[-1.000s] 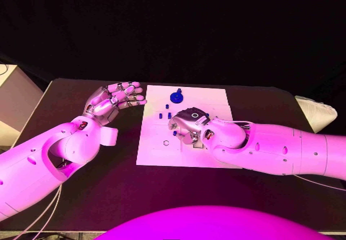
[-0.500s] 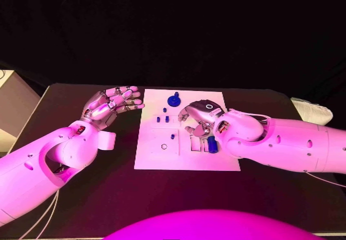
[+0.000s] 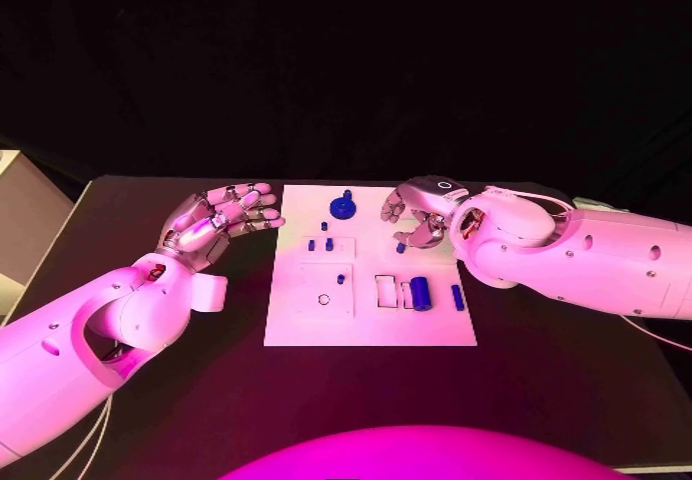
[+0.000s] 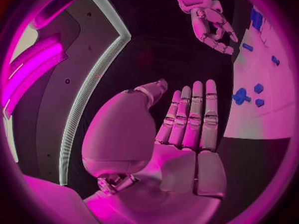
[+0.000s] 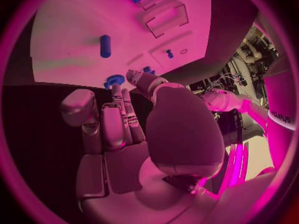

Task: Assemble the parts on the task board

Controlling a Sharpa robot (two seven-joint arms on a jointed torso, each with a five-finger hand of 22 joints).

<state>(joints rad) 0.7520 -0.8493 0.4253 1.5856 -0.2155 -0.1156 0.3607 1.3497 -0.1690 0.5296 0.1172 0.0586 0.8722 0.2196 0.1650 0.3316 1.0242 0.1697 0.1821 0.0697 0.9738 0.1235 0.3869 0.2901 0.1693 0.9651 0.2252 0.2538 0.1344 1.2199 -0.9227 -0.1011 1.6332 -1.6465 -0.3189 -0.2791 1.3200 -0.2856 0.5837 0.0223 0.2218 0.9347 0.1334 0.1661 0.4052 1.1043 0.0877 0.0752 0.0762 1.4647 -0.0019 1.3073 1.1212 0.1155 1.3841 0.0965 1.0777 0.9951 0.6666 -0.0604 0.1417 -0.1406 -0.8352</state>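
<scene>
Our right hand is hanging over the far right part of the task board; its fingers are curling in, and nothing is sitting between them. Our left hand is floating just off the board's left edge, above the black table; its fingers are standing straight and a little apart, and it is holding nothing; in the left wrist view those fingers are lined up side by side.

The white board is lying flat in the middle of the table. The blue parts are sitting on it; a round blue part with a stem is standing near the far edge, just beside our right hand; two small blue pegs are standing close together toward the left side; a thick blue cylinder is lying next to a slot on the right half, and a thin blue bar is lying just to its right; one tiny blue peg is sticking up near the middle.
</scene>
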